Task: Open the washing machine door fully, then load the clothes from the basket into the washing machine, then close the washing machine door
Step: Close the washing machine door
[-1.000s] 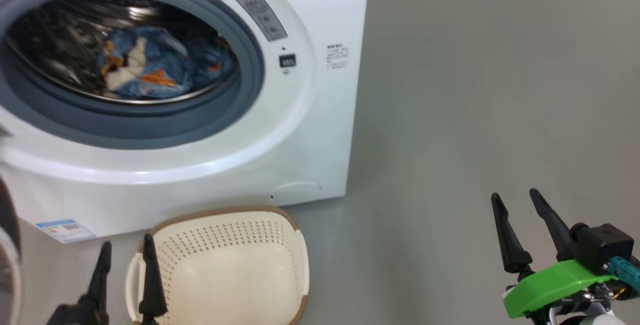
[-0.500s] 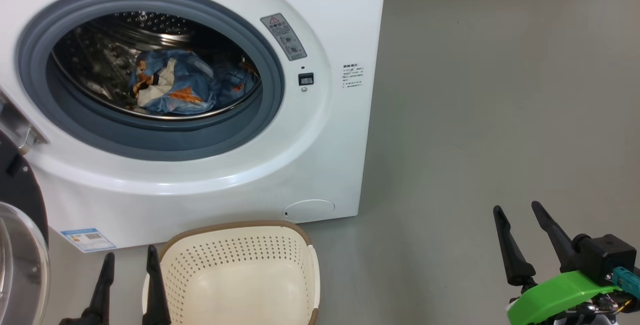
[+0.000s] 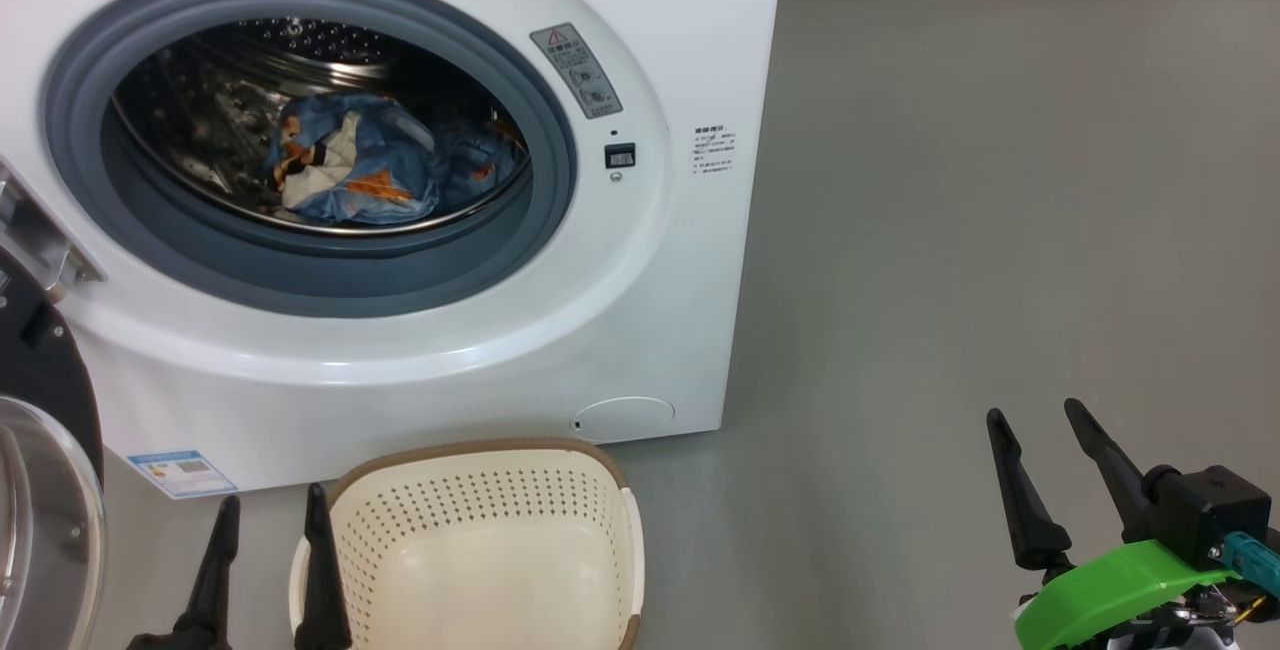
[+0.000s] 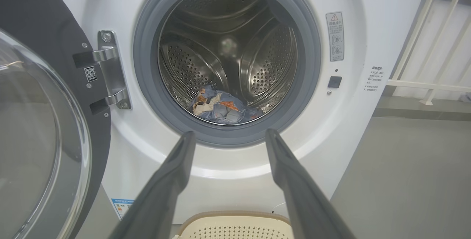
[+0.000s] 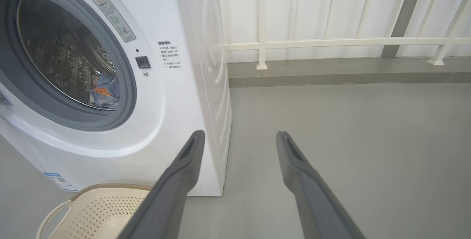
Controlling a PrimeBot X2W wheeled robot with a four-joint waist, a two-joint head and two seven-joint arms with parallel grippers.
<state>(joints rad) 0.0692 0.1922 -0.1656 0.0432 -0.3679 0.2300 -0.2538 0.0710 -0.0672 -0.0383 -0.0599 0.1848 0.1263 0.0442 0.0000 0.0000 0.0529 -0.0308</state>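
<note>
The white washing machine (image 3: 660,260) stands with its door (image 3: 40,520) swung wide open at the far left; in the left wrist view the door (image 4: 40,136) hangs from its hinge. Light blue printed clothes (image 3: 350,165) lie inside the steel drum, also seen as clothes (image 4: 219,108) and clothes (image 5: 105,92). The cream basket (image 3: 480,550) sits on the floor before the machine with nothing in it. My left gripper (image 3: 270,520) is open just left of the basket, fingers apart (image 4: 228,136). My right gripper (image 3: 1035,415) is open over bare floor at the right, holding nothing.
Grey floor (image 3: 1000,210) stretches to the right of the machine. A white railing (image 5: 331,42) and a low kerb run along the back. A blue label sticker (image 3: 180,472) marks the machine's lower left front.
The head camera has tilted and shifted, so the machine and basket sit lower and further right in the picture. Both grippers stay open and hold their places.
</note>
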